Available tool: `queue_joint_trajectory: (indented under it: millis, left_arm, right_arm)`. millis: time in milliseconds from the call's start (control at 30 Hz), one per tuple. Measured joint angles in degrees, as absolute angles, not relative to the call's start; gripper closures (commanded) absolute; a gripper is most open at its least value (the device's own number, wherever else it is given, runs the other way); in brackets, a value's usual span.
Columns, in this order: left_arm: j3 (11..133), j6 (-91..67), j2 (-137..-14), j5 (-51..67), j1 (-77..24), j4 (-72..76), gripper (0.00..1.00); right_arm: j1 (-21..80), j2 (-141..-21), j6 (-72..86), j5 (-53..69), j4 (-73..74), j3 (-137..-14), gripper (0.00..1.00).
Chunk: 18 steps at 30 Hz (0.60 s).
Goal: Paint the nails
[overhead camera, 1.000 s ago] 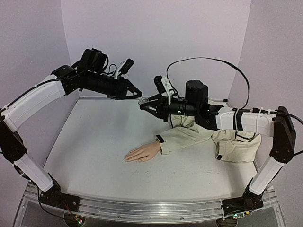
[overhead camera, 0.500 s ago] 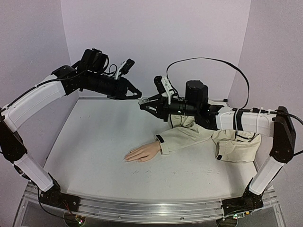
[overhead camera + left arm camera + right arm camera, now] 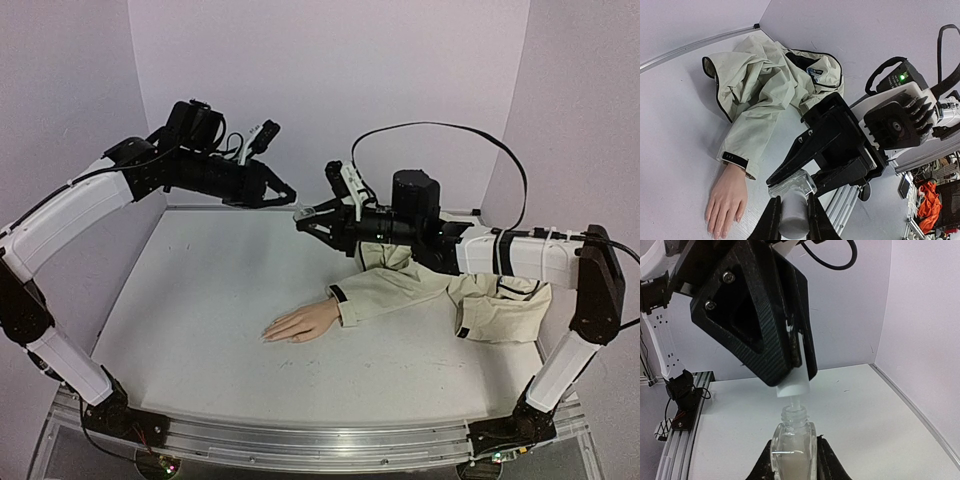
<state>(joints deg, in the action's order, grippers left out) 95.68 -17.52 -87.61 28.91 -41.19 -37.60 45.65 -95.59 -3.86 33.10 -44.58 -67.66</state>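
Note:
The pale mannequin hand [image 3: 299, 323] lies flat on the table, fingers pointing left, coming out of a beige sleeve [image 3: 400, 285]. It also shows in the left wrist view [image 3: 728, 196]; its nails can be made out. Both grippers meet high above the table's back. My right gripper [image 3: 304, 221] is shut on a small clear bottle [image 3: 792, 452], held neck up. My left gripper [image 3: 288, 196] is shut on the bottle's white cap [image 3: 794, 383]. The cap is lifted just off the bottle's neck, with the brush stem still inside it. The cap [image 3: 792, 216] and bottle [image 3: 793, 183] also show in the left wrist view.
The rest of the beige jacket [image 3: 505, 308] lies bunched at the table's right, under my right arm. Lilac walls close in the back and both sides. An aluminium rail [image 3: 300, 440] runs along the near edge.
My left gripper has drawn slightly up and to the left with the cap, opening a small gap from the bottle. The right arm and the hand have not moved.

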Motion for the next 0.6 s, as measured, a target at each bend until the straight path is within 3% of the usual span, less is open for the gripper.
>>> queue_joint_trajectory:
  millis: [600]
  left_arm:
    - [95.6,-17.3,-85.5,26.8,-40.5,-37.6,1.0]
  right_arm:
    - [45.6,-95.2,-4.6,31.7,-45.7,-65.0,1.0]
